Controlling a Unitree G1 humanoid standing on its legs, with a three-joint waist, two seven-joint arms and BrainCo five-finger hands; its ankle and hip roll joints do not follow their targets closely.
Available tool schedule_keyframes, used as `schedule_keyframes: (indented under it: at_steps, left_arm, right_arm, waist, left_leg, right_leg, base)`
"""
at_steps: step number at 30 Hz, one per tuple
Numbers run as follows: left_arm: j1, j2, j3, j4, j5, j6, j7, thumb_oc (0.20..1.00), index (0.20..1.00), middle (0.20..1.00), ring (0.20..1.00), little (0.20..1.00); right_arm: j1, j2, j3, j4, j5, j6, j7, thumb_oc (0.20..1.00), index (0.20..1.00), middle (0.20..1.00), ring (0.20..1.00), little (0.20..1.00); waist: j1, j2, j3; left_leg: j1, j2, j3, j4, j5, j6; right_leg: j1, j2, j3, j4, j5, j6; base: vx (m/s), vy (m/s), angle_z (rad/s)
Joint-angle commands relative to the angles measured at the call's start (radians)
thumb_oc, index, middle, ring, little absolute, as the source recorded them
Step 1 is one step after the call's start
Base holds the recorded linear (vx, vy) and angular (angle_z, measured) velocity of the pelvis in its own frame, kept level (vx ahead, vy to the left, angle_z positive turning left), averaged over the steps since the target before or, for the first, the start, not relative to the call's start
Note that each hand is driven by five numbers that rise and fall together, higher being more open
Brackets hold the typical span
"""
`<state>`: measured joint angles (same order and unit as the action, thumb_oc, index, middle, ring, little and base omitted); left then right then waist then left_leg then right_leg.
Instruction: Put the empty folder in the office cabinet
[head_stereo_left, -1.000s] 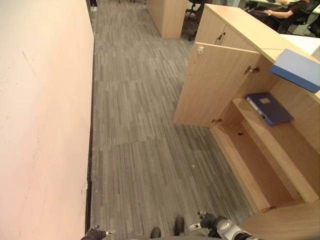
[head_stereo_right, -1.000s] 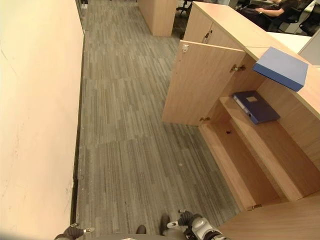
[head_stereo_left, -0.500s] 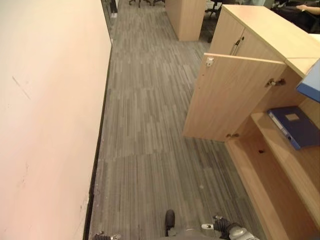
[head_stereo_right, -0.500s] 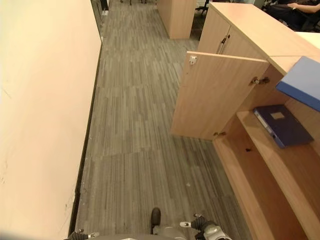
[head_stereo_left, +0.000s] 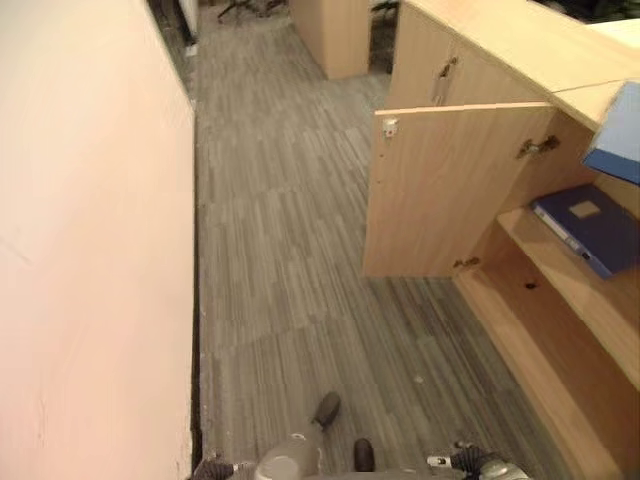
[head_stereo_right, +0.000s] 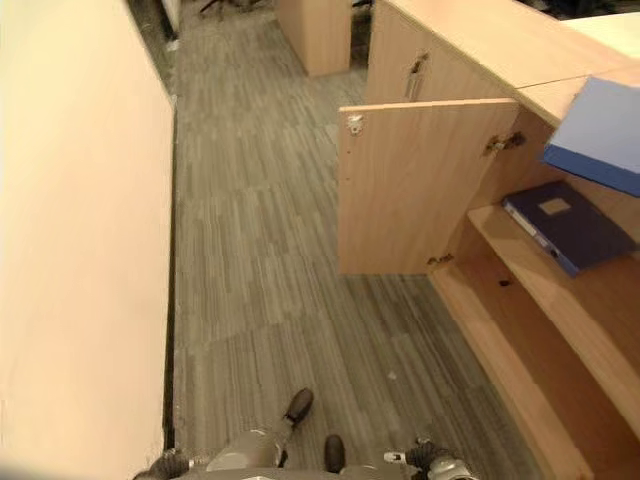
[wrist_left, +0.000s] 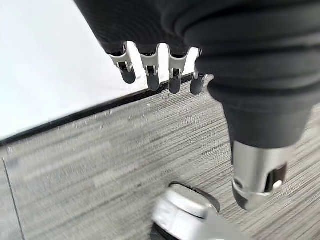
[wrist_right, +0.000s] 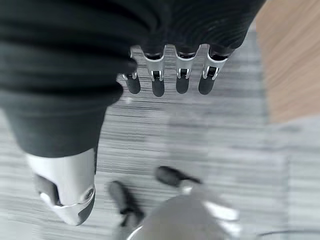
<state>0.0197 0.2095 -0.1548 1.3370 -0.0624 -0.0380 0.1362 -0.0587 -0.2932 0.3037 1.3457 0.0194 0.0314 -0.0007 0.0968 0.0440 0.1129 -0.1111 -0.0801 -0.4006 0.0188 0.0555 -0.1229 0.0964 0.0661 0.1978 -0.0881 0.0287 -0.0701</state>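
The wooden office cabinet (head_stereo_left: 560, 330) stands at the right with its door (head_stereo_left: 450, 190) swung open towards the aisle. A dark blue folder (head_stereo_left: 590, 225) lies flat on the upper shelf inside. A lighter blue folder (head_stereo_right: 600, 135) rests on the cabinet's top, sticking out over the edge. My left hand (wrist_left: 150, 75) hangs low over the grey carpet, fingers relaxed and holding nothing. My right hand (wrist_right: 167, 75) hangs the same way, open and empty, near the cabinet's lower corner. Both hands are far from the folders.
A pale wall (head_stereo_left: 90, 250) runs along the left side. Between it and the cabinet lies an aisle of grey carpet (head_stereo_left: 280, 260). A closed cabinet unit with a handle (head_stereo_left: 445, 70) adjoins the open one, and another wooden unit (head_stereo_left: 330, 35) stands further down.
The whole picture has shifted as the camera moved; the cabinet and open door now stand nearer. Both hands stay low and empty.
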Motion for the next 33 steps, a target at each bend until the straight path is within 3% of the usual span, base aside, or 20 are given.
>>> schedule_keyframes:
  at_steps: [1, 7, 9, 12, 14, 15, 16, 18, 19, 23, 24, 28, 33]
  left_arm:
    - [-0.019, 0.024, 0.013, 0.002, -0.004, -0.013, -0.004, 1.000, 1.000, 1.000, 1.000, 1.000]
    - [-0.044, 0.062, 0.049, -0.035, -0.046, -0.027, 0.000, 1.000, 1.000, 1.000, 1.000, 1.000]
    - [-0.043, 0.076, 0.068, -0.028, -0.056, -0.029, 0.000, 1.000, 1.000, 1.000, 1.000, 1.000]
    - [-0.038, 0.091, 0.076, -0.021, -0.049, -0.024, -0.002, 1.000, 1.000, 1.000, 1.000, 1.000]
    - [-0.034, 0.104, 0.079, -0.018, -0.042, -0.018, -0.006, 1.000, 1.000, 1.000, 1.000, 1.000]
    - [-0.028, 0.108, 0.073, -0.008, -0.031, -0.015, -0.007, 1.000, 1.000, 1.000, 1.000, 1.000]
    - [-0.028, 0.108, 0.074, -0.008, -0.031, -0.015, -0.007, 1.000, 1.000, 1.000, 1.000, 1.000]
    - [-0.022, 0.109, 0.081, 0.002, -0.021, -0.010, -0.007, 1.000, 1.000, 1.000, 1.000, 1.000]
    - [-0.021, 0.110, 0.086, 0.006, -0.023, -0.006, -0.010, 1.000, 1.000, 1.000, 1.000, 1.000]
    - [-0.027, 0.109, 0.085, 0.010, -0.018, -0.001, -0.011, 1.000, 1.000, 1.000, 1.000, 1.000]
    - [-0.046, 0.106, 0.064, 0.002, 0.000, 0.005, -0.020, 1.000, 1.000, 1.000, 1.000, 1.000]
    - [-0.061, 0.092, 0.039, -0.010, 0.013, 0.002, -0.022, 1.000, 1.000, 1.000, 1.000, 1.000]
    - [-0.070, 0.064, 0.031, -0.001, -0.019, 0.005, -0.038, 1.000, 1.000, 1.000, 1.000, 1.000]
  right_arm:
    - [0.039, 0.018, -0.011, 0.041, 0.032, 0.010, -0.006, 1.000, 1.000, 1.000, 1.000, 1.000]
    - [0.028, 0.021, -0.099, 0.051, 0.157, 0.006, -0.004, 1.000, 1.000, 1.000, 1.000, 1.000]
    - [0.005, 0.013, -0.128, 0.047, 0.197, 0.001, -0.005, 1.000, 1.000, 1.000, 1.000, 1.000]
    - [-0.014, 0.004, -0.114, 0.048, 0.176, 0.004, -0.004, 1.000, 1.000, 1.000, 1.000, 1.000]
    - [-0.018, 0.002, -0.096, 0.048, 0.150, 0.005, -0.009, 1.000, 1.000, 1.000, 1.000, 1.000]
    - [-0.008, 0.007, -0.090, 0.038, 0.139, 0.001, -0.009, 1.000, 1.000, 1.000, 1.000, 1.000]
    - [-0.009, 0.007, -0.090, 0.038, 0.139, 0.001, -0.009, 1.000, 1.000, 1.000, 1.000, 1.000]
    - [-0.009, 0.018, -0.070, 0.025, 0.123, -0.003, -0.007, 1.000, 1.000, 1.000, 1.000, 1.000]
    - [-0.019, 0.025, -0.049, 0.023, 0.112, -0.007, -0.007, 1.000, 1.000, 1.000, 1.000, 1.000]
    - [-0.025, 0.031, -0.036, 0.023, 0.108, -0.007, -0.005, 1.000, 1.000, 1.000, 1.000, 1.000]
    - [-0.020, 0.037, -0.031, 0.025, 0.110, -0.005, -0.005, 1.000, 1.000, 1.000, 1.000, 1.000]
    - [0.013, 0.040, -0.037, 0.053, 0.113, -0.005, -0.016, 1.000, 1.000, 1.000, 1.000, 1.000]
    - [0.025, 0.044, -0.061, 0.066, 0.141, -0.002, -0.015, 1.000, 1.000, 1.000, 1.000, 1.000]
  waist:
    - [0.000, -0.065, -0.044]
    - [-0.024, -0.062, -0.048]
    - [-0.020, -0.063, -0.043]
    - [-0.009, -0.071, -0.032]
    - [0.006, -0.074, -0.018]
    - [0.013, -0.079, -0.014]
    - [0.013, -0.079, -0.016]
    - [0.018, -0.093, -0.023]
    - [0.006, -0.105, -0.028]
    - [-0.009, -0.109, -0.025]
    - [-0.046, -0.111, -0.019]
    - [-0.067, -0.118, -0.040]
    - [-0.088, -0.124, -0.062]
  left_leg:
    - [0.007, -0.049, 0.026, -0.094, 0.077, 0.097]
    - [0.022, -0.053, 0.105, -0.087, 0.021, 0.145]
    - [0.004, -0.052, 0.153, -0.060, -0.005, 0.158]
    - [-0.018, -0.041, 0.193, -0.019, -0.037, 0.168]
    - [-0.019, -0.016, 0.227, -0.007, -0.055, 0.167]
    - [-0.003, 0.010, 0.272, -0.013, -0.067, 0.160]
    - [-0.006, 0.010, 0.272, -0.014, -0.064, 0.160]
    - [0.021, 0.023, 0.338, -0.034, -0.076, 0.151]
    - [0.046, 0.024, 0.388, -0.054, -0.084, 0.152]
    - [0.084, 0.023, 0.421, -0.072, -0.100, 0.156]
    - [0.142, 0.010, 0.438, -0.088, -0.116, 0.163]
    - [0.193, 0.008, 0.433, -0.106, -0.145, 0.160]
    - [0.249, 0.096, 0.447, -0.079, -0.188, 0.107]
  right_leg:
    - [-0.026, -0.016, 0.059, 0.065, -0.005, 0.147]
    - [-0.074, -0.059, 0.145, 0.064, 0.022, 0.203]
    - [-0.112, -0.079, 0.187, 0.076, 0.037, 0.229]
    - [-0.148, -0.101, 0.195, 0.103, 0.051, 0.245]
    - [-0.162, -0.137, 0.107, 0.122, 0.055, 0.233]
    - [-0.157, -0.180, -0.048, 0.096, 0.055, 0.220]
    - [-0.160, -0.181, -0.049, 0.095, 0.057, 0.220]
    - [-0.172, -0.193, -0.208, 0.051, 0.069, 0.223]
    - [-0.224, -0.155, -0.284, 0.036, 0.092, 0.224]
    - [-0.268, -0.106, -0.332, 0.031, 0.108, 0.221]
    - [-0.307, -0.061, -0.398, 0.029, 0.113, 0.223]
    - [-0.266, -0.049, -0.375, 0.005, 0.109, 0.202]
    - [-0.225, -0.053, -0.360, 0.032, 0.086, 0.184]
  base:
    - [0.14, 0.204, -0.50]
    - [0.04, 0.201, -0.71]
    - [-0.03, 0.209, -1.28]
    - [-0.02, 0.065, -0.91]
    - [0.01, 0.019, -0.98]
    - [0.01, 0.033, -1.11]
    - [0.00, 0.050, -1.15]
    - [0.01, 0.057, -0.89]
    - [0.05, 0.058, -1.14]
    - [0.11, 0.024, -0.93]
    - [0.22, -0.004, -0.39]
    - [0.24, -0.073, -0.46]
    - [0.25, -0.160, 0.04]
